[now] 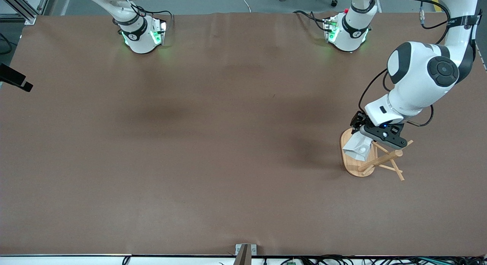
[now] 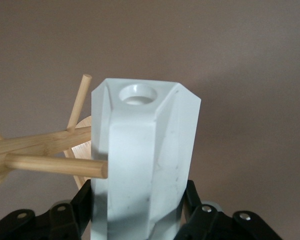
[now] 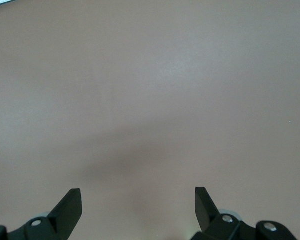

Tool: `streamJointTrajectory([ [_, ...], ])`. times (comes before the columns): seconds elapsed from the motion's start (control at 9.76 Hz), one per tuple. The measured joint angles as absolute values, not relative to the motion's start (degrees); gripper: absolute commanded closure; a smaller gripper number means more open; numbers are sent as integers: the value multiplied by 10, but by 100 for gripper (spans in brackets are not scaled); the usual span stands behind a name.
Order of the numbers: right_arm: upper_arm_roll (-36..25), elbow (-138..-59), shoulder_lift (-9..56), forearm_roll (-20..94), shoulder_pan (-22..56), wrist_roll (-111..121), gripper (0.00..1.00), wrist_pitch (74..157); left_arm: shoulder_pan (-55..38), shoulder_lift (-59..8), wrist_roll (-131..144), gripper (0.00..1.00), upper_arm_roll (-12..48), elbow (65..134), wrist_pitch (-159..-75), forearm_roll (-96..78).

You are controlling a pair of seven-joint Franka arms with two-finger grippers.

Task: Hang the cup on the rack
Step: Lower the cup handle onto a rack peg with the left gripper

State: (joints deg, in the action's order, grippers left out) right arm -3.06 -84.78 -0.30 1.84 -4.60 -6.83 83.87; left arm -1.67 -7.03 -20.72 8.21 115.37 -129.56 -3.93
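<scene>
The white faceted cup is gripped by my left gripper over the oval base of the bamboo rack, at the left arm's end of the table. In the left wrist view the black fingers press both sides of the cup. A round hole shows at the cup's end away from the gripper. The tip of one peg reaches the cup's side, and another peg angles up beside it. My right gripper is open and empty over bare table; the right arm waits.
The brown table stretches from the rack toward the right arm's end. Both arm bases stand along the table's edge farthest from the front camera. A small metal bracket sits at the nearest edge.
</scene>
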Motion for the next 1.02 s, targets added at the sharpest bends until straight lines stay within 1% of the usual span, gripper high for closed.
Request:
streamJointTrajectory([
  [0.72, -31, -848, -3, 18, -46, -68, 0, 839, -9, -70, -244, 99, 65, 1156, -1294, -71],
  [1.02, -31, -848, -3, 18, -46, -68, 0, 839, -9, -75, -245, 95, 58, 1157, -1294, -71],
])
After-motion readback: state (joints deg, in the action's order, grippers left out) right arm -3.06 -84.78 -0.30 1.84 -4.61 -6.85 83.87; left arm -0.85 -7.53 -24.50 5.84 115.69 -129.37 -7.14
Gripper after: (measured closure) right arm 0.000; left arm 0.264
